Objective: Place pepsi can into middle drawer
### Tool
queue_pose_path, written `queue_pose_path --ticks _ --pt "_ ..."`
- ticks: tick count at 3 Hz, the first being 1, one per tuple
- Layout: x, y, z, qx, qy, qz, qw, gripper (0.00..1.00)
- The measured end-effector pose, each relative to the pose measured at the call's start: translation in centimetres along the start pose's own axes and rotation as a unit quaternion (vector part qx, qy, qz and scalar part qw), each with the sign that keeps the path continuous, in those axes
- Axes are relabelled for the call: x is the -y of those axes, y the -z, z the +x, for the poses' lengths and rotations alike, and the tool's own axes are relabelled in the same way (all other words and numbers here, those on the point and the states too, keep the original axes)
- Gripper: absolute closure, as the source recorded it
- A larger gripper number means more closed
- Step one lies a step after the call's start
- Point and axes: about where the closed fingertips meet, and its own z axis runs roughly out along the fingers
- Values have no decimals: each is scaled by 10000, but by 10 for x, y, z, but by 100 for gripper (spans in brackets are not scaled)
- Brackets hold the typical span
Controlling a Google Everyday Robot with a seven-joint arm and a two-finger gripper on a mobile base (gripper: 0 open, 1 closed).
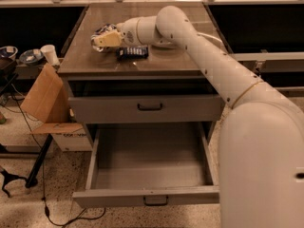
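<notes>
The pepsi can (pixel 100 31), blue and white, is on the brown cabinet top (pixel 156 65) near its left side. My gripper (pixel 104 39) is right at the can, reaching in from the right on the long white arm (pixel 199 46), and it covers the can's front. The middle drawer (pixel 149 163) is pulled wide open below, with its grey box interior showing and a small dark handle (pixel 156 201) on its front. Nothing lies in the drawer.
A flat dark-blue snack packet (pixel 132 52) lies on the top just right of the can. The upper drawer front (pixel 149 107) is closed. A cardboard box (pixel 45 99), a white cup (pixel 49 54) and bowls (pixel 29 56) are to the left. My white arm base (pixel 261 165) fills the right.
</notes>
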Motion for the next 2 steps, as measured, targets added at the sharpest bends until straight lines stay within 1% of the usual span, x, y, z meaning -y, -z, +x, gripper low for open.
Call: queue_pose_path --ticks 1,2 --pt "-17 37 2 103 21 97 9999 100" --pt "-38 69 20 46 3 187 9998 100"
